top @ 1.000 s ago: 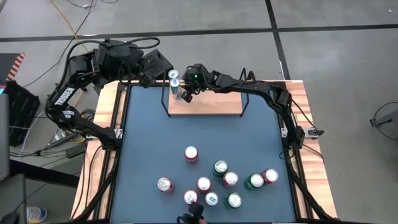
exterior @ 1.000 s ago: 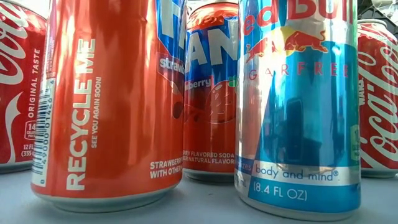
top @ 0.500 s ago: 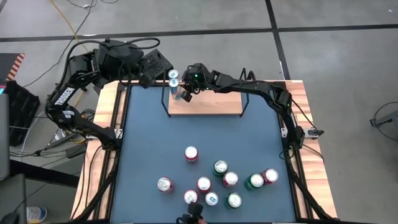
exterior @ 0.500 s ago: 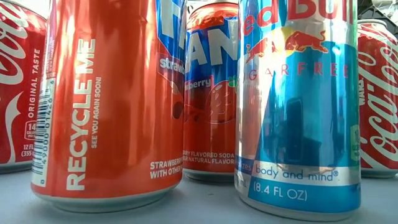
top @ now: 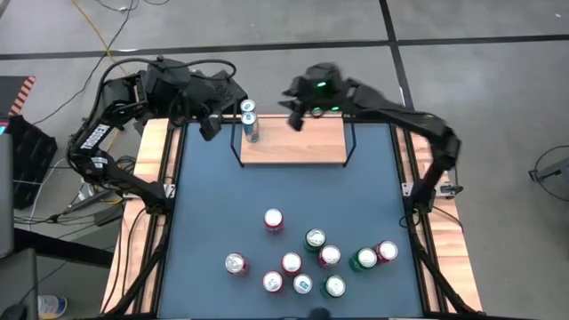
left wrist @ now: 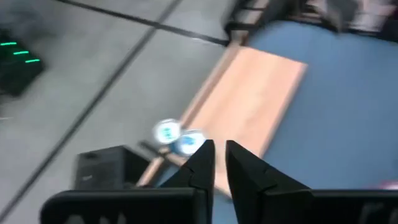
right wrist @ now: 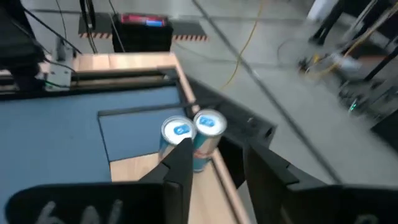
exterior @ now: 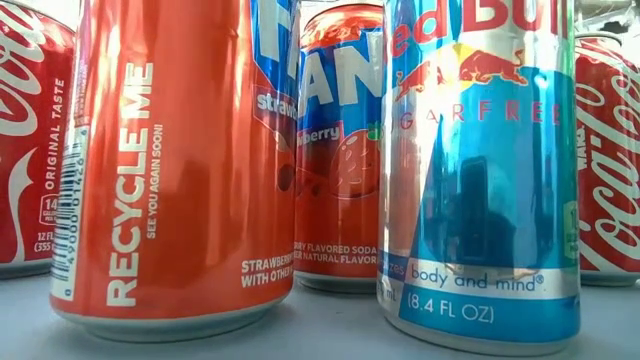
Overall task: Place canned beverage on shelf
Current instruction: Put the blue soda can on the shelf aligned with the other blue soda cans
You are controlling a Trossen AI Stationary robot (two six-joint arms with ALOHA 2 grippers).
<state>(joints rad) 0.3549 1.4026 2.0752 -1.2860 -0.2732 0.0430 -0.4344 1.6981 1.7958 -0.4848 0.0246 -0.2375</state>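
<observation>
The shelf [top: 298,147], a light-wood board with black wire ends, stands at the table's far edge. Two slim blue-and-silver cans [top: 249,116] stand upright side by side at its left end; the right wrist view shows these cans [right wrist: 194,138] too. My right gripper [top: 295,117] hangs open above the shelf's far edge, to the right of the cans, and nothing is between its fingers [right wrist: 180,171]. My left gripper [top: 210,127] hovers shut off the shelf's left end, beside the cans [left wrist: 177,138].
Several more cans [top: 311,258] stand in a cluster near the table's near edge. The low view looks straight at them: an orange Fanta can [exterior: 180,160], a Red Bull can [exterior: 480,170] and Coca-Cola cans at both sides. Blue table top lies bare between cluster and shelf.
My right gripper has drawn away from the cans at the shelf's left end, rising and going toward the table's right and far edge. The two cans stay standing on the shelf. My left gripper has turned a little toward the cans.
</observation>
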